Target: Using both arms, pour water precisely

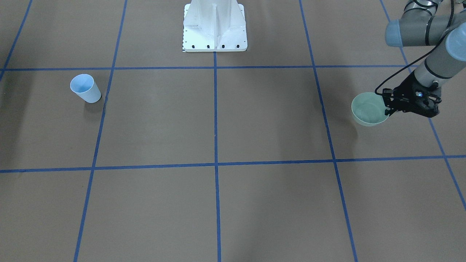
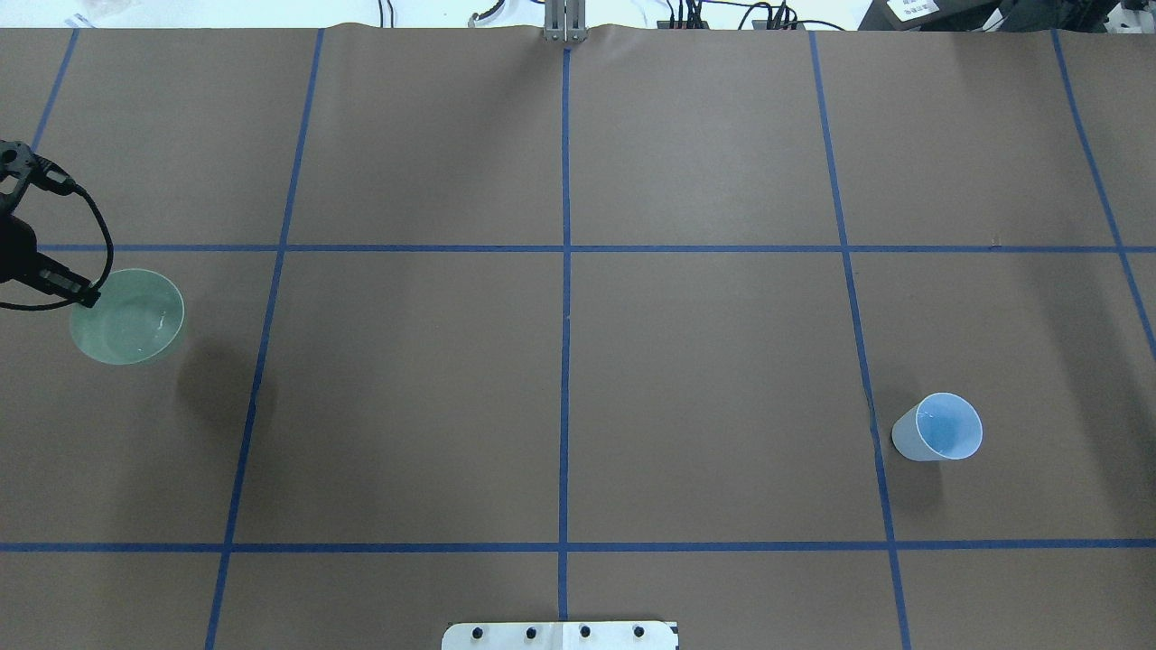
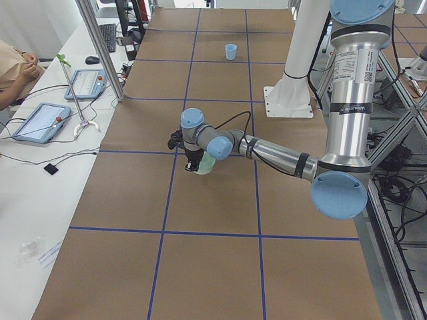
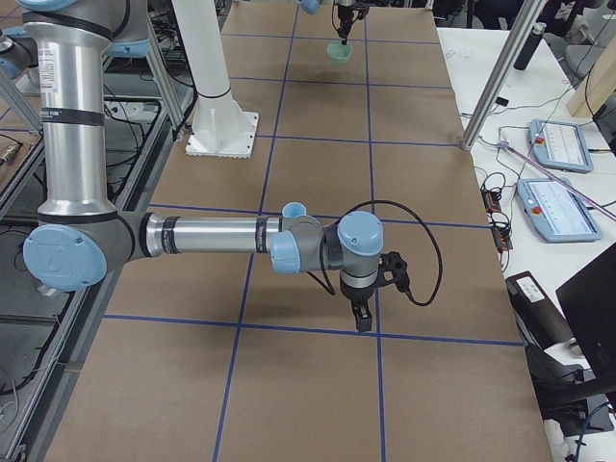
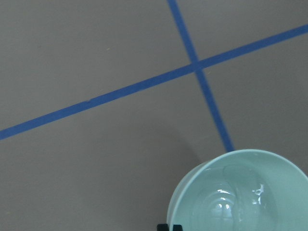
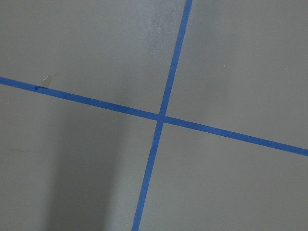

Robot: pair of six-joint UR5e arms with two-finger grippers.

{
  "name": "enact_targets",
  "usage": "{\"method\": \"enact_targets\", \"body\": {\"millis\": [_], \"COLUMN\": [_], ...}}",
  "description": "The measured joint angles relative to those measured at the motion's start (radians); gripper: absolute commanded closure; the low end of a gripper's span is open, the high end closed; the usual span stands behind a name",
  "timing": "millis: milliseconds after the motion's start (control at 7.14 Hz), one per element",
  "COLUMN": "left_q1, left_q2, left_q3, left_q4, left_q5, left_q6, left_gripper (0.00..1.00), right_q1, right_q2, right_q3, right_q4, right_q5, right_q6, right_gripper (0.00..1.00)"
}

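- One firm hold: left gripper [image 1: 388, 107] pinches the green bowl [image 1: 367, 109] at its rim, fingers nearly closed.
- Inside the bowl, the bottom glints; blue cup [image 1: 86, 88] stands well apart from it.
- Right gripper [image 4: 362, 316], far from the bowl: fingers' spread, can't tell.
- Risk: that one-sided rim pinch lets the bowl sag.

Brown paper [image 2: 704, 361] is covering the table [image 3: 213, 267], and blue tape [image 2: 566, 388] is dividing it into a grid. A white bench [image 3: 27, 200] is running along one side, carrying 2 tablets [image 3: 41, 122], a keyboard [image 3: 107, 37], a mouse [image 3: 91, 60] and loose cables [image 3: 40, 160]. A silver post [image 3: 100, 50] is standing at its edge. A person [image 3: 13, 73] is partly showing beside it.
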Motion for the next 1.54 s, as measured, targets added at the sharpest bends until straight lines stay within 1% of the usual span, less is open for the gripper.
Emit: {"method": "enact_targets", "body": {"millis": [280,420,560,700,840,980,1260,1540], "left_q1": [-0.033,-0.038,-0.040,-0.042,-0.046,-0.059,-0.133,-0.239], "left_q2": [-0.002,-0.005,-0.007,-0.008,-0.009,-0.011,-0.019,-0.031], "left_q3": [0.124,0.164,0.186,0.196,0.199,0.197,0.177,0.168], "left_q4": [-0.112,-0.149,-0.164,-0.170,-0.172,-0.173,-0.156,-0.081], "left_q5": [-0.047,-0.057,-0.062,-0.063,-0.063,-0.064,-0.086,-0.121], "left_q6": [0.064,0.074,0.077,0.076,0.074,0.073,0.077,0.144], "left_gripper": [1.00,0.92,0.38,0.29,0.00,0.00,0.00,0.00], "right_q1": [0.000,0.000,0.000,0.000,0.000,0.000,0.000,0.000], "right_q2": [0.004,0.004,0.004,0.004,0.004,0.004,0.004,0.002], "right_q3": [0.001,0.001,0.001,0.001,0.001,0.001,0.000,-0.006], "right_q4": [0.000,0.000,0.000,0.000,0.000,0.000,0.000,0.000], "right_q5": [-0.001,-0.001,-0.001,0.000,0.000,0.001,0.001,0.002], "right_q6": [0.001,0.001,0.002,0.002,0.004,0.008,0.011,0.011], "right_gripper": [0.00,0.00,0.00,0.00,0.00,0.00,0.00,0.00]}}
